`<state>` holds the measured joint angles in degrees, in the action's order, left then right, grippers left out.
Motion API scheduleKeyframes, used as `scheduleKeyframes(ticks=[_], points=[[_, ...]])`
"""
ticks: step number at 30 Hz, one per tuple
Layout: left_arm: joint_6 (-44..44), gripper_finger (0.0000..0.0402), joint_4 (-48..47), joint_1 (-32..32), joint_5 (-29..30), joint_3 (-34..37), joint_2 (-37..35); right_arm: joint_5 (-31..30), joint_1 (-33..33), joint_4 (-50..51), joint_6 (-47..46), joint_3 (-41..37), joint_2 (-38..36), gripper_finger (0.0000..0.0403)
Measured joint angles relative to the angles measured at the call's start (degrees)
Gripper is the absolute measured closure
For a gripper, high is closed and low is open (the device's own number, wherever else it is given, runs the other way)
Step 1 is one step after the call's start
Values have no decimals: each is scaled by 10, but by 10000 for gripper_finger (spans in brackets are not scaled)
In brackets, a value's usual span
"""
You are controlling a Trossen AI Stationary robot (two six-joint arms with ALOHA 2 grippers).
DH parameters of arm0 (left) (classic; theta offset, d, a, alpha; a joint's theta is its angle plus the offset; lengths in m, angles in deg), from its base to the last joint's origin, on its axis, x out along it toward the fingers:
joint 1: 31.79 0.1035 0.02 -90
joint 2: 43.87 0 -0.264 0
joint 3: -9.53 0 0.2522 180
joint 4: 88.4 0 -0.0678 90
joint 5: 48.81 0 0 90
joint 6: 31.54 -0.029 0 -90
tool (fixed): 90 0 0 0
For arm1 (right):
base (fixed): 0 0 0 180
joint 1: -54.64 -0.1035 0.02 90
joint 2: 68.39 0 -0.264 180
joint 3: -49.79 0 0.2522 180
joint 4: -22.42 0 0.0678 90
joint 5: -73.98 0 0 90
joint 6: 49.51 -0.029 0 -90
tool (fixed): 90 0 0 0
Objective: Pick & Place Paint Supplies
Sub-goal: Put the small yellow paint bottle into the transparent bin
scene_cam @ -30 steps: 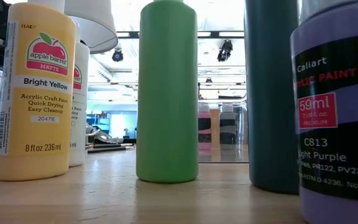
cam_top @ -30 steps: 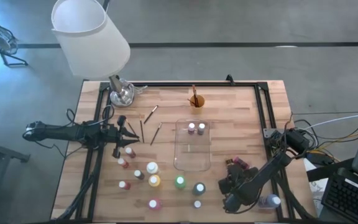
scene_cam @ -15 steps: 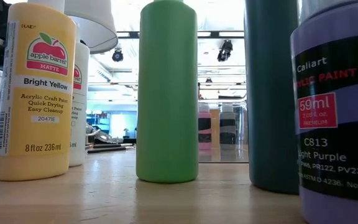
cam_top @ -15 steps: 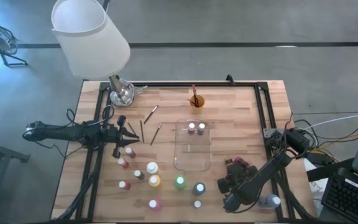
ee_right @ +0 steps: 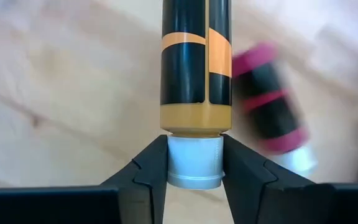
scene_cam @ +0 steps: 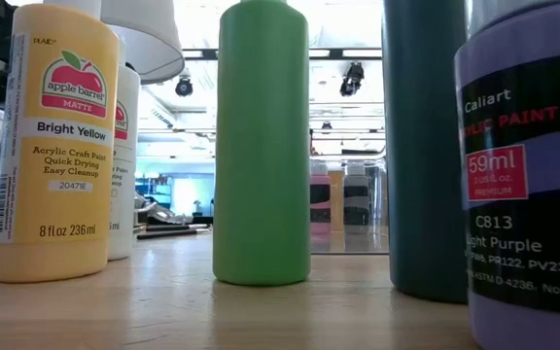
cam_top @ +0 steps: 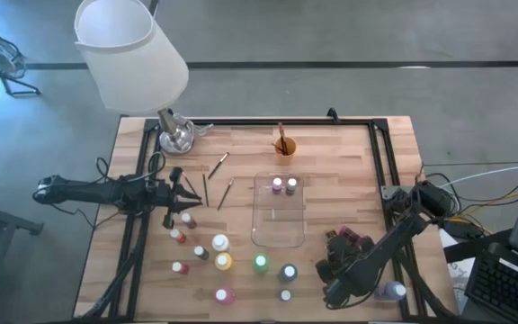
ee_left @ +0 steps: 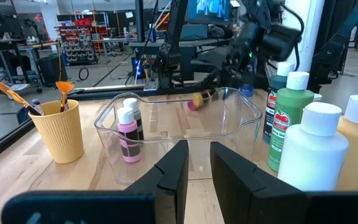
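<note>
The right end effector [ee_right: 194, 163] is down at the near right part of the worktop [cam_top: 331, 148], and its two fingers [ee_right: 148, 171] pinch the white cap [ee_right: 194, 163] of a small ochre bottle [ee_right: 195, 59] that is just lifted off the wood. I think the cap is chosen because it is narrow and gives a firm hold. A pink bottle [ee_right: 272, 112] lies just beside it on the wood.

The left end effector [ee_left: 195, 171] waits over the left side of the worktop, its fingers close together with a small gap between them and nothing in it. From there it looks toward the clear tray [cam_top: 280, 236] in the middle, where two small bottles [cam_top: 283, 185] already stand at the far end, so the tray seems to be the place for the bottles. The orange cup [cam_top: 284, 148] behind the tray holds brushes [ee_left: 18, 94], probably for the same reason. Several other bottles [cam_top: 222, 261] stand on the near left part, not yet moved, and some brushes [cam_top: 227, 193] lie loose on the wood.

The worktop is of light wooden boards in a black frame, with a white lamp [cam_top: 129, 52] at the far left corner. Beyond it is a workshop room with a grey floor, shelves and ceiling lights
</note>
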<state>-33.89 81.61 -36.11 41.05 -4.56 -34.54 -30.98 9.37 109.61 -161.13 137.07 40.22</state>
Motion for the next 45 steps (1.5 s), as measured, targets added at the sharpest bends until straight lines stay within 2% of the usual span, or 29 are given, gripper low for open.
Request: scheduleKeyframes(ticks=[5, 11, 19, 24, 30, 36, 45], points=[[0, 328, 0, 0, 0, 0, 0, -19, 18, 91, 52, 51, -42, 291], [0, 328, 0, 0, 0, 0, 0, -30, 78, 102, 203, 104, -104, 291], [0, 328, 0, 0, 0, 0, 0, 24, 204, 101, 411, 204, -140, 291], [0, 328, 0, 0, 0, 0, 0, 29, 279, 103, 552, 283, -114, 291], [0, 328, 0, 0, 0, 0, 0, 18, 348, 142, 759, 366, -48, 291], [0, 328, 0, 0, 0, 0, 0, -21, 362, 168, 965, 425, 19, 291], [0, 328, 0, 0, 0, 0, 0, -94, 347, 166, 1128, 450, 90, 291]])
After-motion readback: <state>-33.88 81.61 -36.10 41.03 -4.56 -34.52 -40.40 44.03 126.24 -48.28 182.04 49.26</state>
